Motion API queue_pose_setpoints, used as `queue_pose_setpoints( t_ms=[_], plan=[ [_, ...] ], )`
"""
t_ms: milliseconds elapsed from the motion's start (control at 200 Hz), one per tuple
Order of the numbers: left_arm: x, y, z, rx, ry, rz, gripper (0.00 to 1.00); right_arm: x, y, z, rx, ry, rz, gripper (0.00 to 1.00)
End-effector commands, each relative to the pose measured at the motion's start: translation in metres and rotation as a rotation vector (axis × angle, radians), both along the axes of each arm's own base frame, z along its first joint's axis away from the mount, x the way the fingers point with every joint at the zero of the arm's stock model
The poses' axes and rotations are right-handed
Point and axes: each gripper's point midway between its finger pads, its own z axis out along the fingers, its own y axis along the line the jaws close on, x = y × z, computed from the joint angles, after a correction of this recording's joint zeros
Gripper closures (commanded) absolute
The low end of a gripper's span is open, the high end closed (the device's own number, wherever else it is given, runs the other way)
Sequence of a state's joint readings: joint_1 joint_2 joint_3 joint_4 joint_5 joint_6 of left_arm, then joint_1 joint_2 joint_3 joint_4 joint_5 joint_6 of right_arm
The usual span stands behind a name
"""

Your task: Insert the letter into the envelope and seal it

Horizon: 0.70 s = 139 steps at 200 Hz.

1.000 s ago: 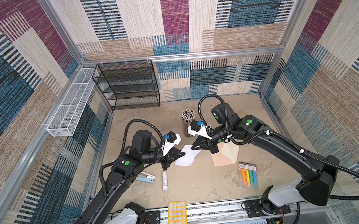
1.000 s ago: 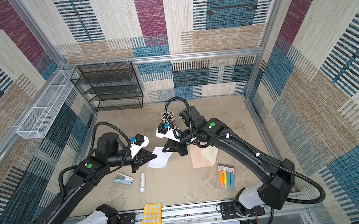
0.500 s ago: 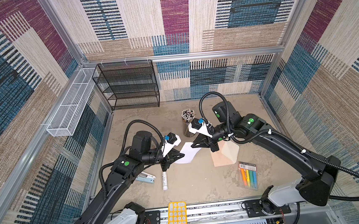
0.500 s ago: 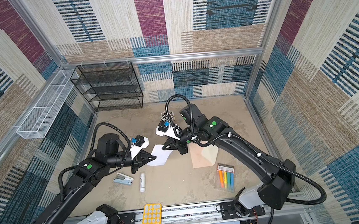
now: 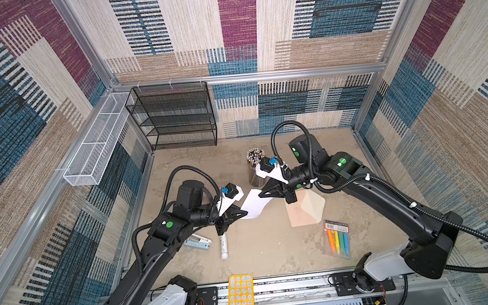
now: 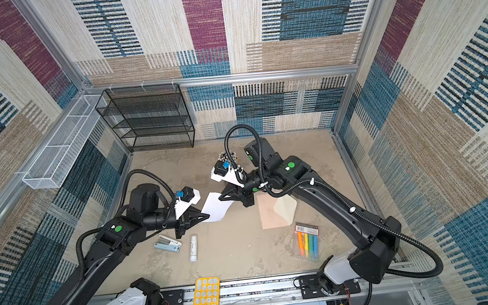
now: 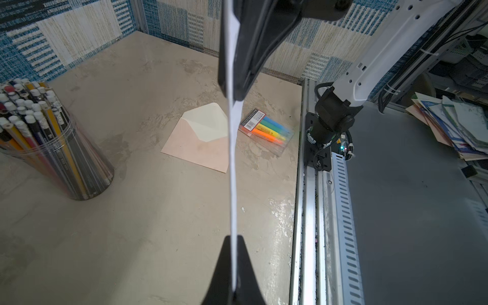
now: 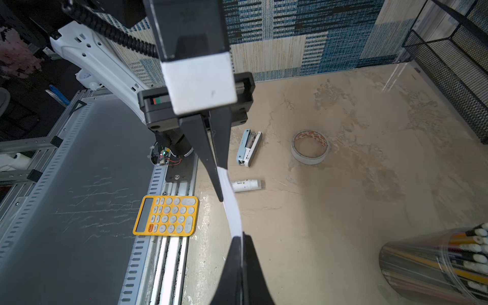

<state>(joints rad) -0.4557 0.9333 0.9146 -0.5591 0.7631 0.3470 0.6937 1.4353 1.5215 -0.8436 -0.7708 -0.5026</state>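
At 6 o'clock, nearest you, the yellow calculator point(image 5: 240, 296) lies on the front rail, and its key markings are too small to read. Beyond it, the highlighter pack point(image 5: 337, 238) sits at 4 o'clock with a red barcode label whose print you cannot read. The glue stick point(image 5: 223, 245) and stapler point(image 5: 197, 241) lie at 7 o'clock, and the stick's dark print is also illegible. The table is bare between the stick and the pack.

At the centre, the letter point(image 5: 254, 204) hangs above the table, pinched at opposite edges. The left gripper point(image 5: 244, 215) is clenched on its near-left edge and the right gripper point(image 5: 261, 194) on its far-right edge. Both wrist views show the sheet edge-on and slightly bowed, so its sketch is out of sight.

The envelope point(image 5: 304, 211) lies flat at 3 o'clock of the letter and apart from it, pink side up with its cream flap open. The right gripper covers its far corner in both top views.

A tape roll point(image 8: 310, 148) shows only in the right wrist view, probably hidden under the left arm from above.

The pencil cup point(image 5: 254, 167) stands at 12 o'clock, just behind the right gripper. The black mesh shelf point(image 5: 174, 117) stands against the back wall at 11 o'clock, and the white wire basket point(image 5: 96, 147) hangs at 10 o'clock. The far right corner is bare.
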Motion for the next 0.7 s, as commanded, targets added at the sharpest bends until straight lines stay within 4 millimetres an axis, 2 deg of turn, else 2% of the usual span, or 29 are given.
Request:
queue_pose_setpoints(
  t_ms=[0,175,255,366,461,551,691],
  plan=[
    [-0.0033,0.0022,-0.0026,0.004,0.014,-0.007,1.0,-0.0002,0.0014,0.0059,0.018,-0.017,0.018,1.0],
    [-0.0015,0.004,-0.0031,0.006,0.028,0.004,1.0,0.0017,0.0015,0.0063,0.018,-0.011,0.015,1.0],
    [-0.0004,0.0062,-0.0044,0.014,0.03,0.016,0.87,0.0025,0.0014,0.0071,0.022,-0.011,0.015,1.0],
    [-0.0016,0.0073,-0.0056,0.019,0.037,0.011,0.84,0.0027,0.0009,0.007,0.022,-0.01,0.014,1.0],
    [-0.0025,0.0083,-0.0073,0.025,0.042,0.01,0.85,0.0035,0.0001,0.0065,0.019,-0.01,0.011,1.0],
    [-0.0022,0.0092,-0.0077,0.025,0.04,0.009,1.0,0.0034,-0.0006,0.0068,0.015,-0.012,0.01,1.0],
    [-0.0015,0.0097,-0.0093,0.025,0.044,0.01,1.0,0.0046,-0.0022,0.0075,0.012,-0.016,0.004,1.0]
  ],
)
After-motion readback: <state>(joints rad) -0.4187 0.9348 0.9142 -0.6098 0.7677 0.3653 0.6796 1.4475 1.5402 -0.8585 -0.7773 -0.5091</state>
